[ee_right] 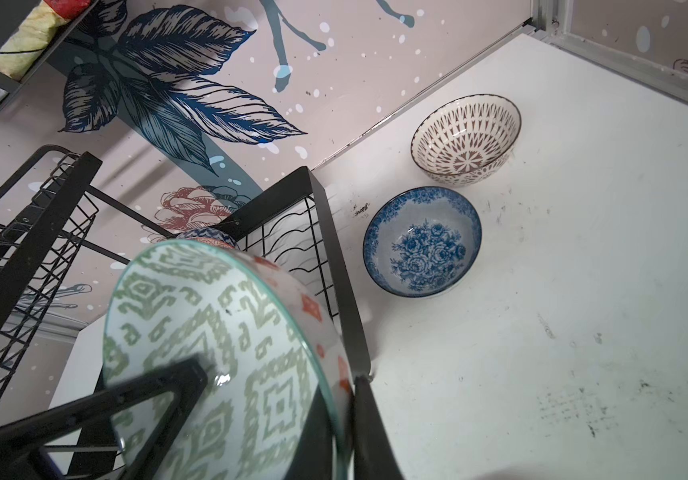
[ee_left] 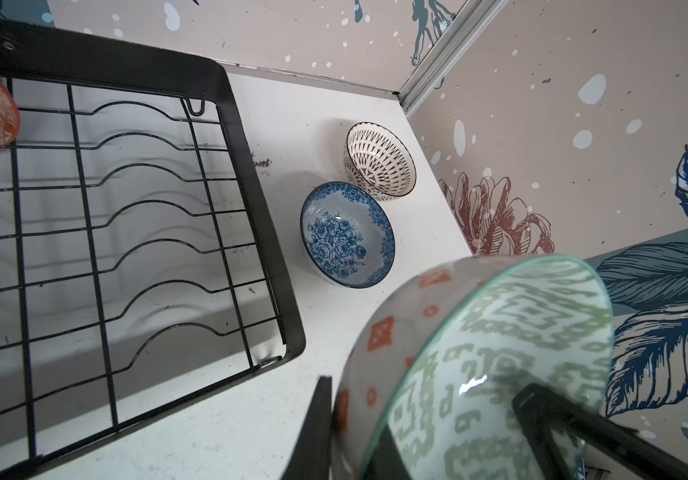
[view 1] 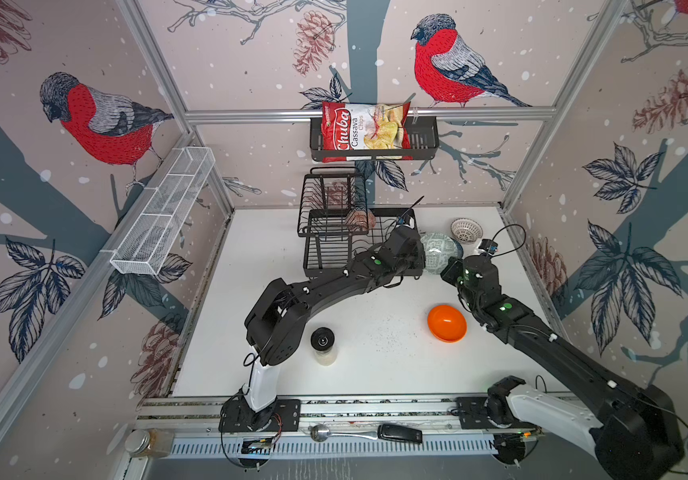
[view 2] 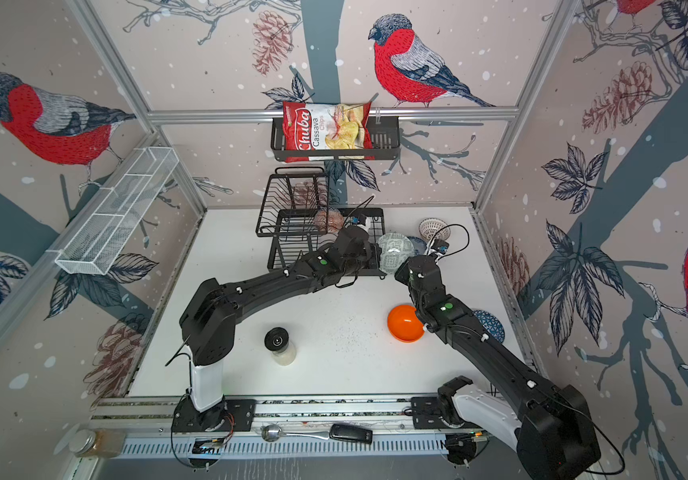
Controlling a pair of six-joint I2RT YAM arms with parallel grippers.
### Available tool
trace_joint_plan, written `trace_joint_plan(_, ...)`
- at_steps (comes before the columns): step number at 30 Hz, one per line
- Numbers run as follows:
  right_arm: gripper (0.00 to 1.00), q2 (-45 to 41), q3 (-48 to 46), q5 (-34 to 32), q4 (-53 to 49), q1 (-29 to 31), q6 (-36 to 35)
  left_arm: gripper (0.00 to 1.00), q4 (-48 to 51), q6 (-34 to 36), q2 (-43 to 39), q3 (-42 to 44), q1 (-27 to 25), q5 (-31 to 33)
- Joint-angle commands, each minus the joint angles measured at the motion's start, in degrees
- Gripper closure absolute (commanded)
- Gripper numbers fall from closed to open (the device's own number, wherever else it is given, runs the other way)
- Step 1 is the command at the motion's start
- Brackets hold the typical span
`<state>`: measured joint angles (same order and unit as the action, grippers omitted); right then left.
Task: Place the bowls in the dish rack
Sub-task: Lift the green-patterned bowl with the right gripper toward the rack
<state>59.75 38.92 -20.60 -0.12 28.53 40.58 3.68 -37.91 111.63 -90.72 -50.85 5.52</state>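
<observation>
This is a robotics lab test cell dressed as a kitchen corner. The walls are flat panels papered with bullfinches and pine cones. They are set in bare aluminium framing that shows at every corner. The left arm and right arm are bolted to a metal rail along the front edge of a scuffed white worktop, with a slotted cable duct below. The kitchen things read as props: a dish rack, bowls, a chips bag in a wall basket, a mesh shelf, a shaker, and a spoon and jar by the rail.
</observation>
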Motion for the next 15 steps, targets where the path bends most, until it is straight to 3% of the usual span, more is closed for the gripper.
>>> trace_joint_plan(1,0.94,1.03,2.0,0.73,5.75,0.03,1.6,1.0,-3.64,-1.64,-0.23,0.28,0.58,2.09)
trace_joint_plan(4,0.87,2.35,3.37,1.08,4.48,0.08,2.0,1.0,-4.35,-2.02,-0.95,0.91,0.81,3.59)
trace_joint_plan(11,0.57,4.19,5.67,2.54,2.32,-0.72,2.05,1.0,-4.88,-2.86,-1.67,0.77,1.46,8.01)
trace_joint_plan(15,0.52,4.2,6.3,4.68,1.36,-1.99,2.7,1.0,-7.31,-3.13,-2.04,1.77,1.57,10.06)
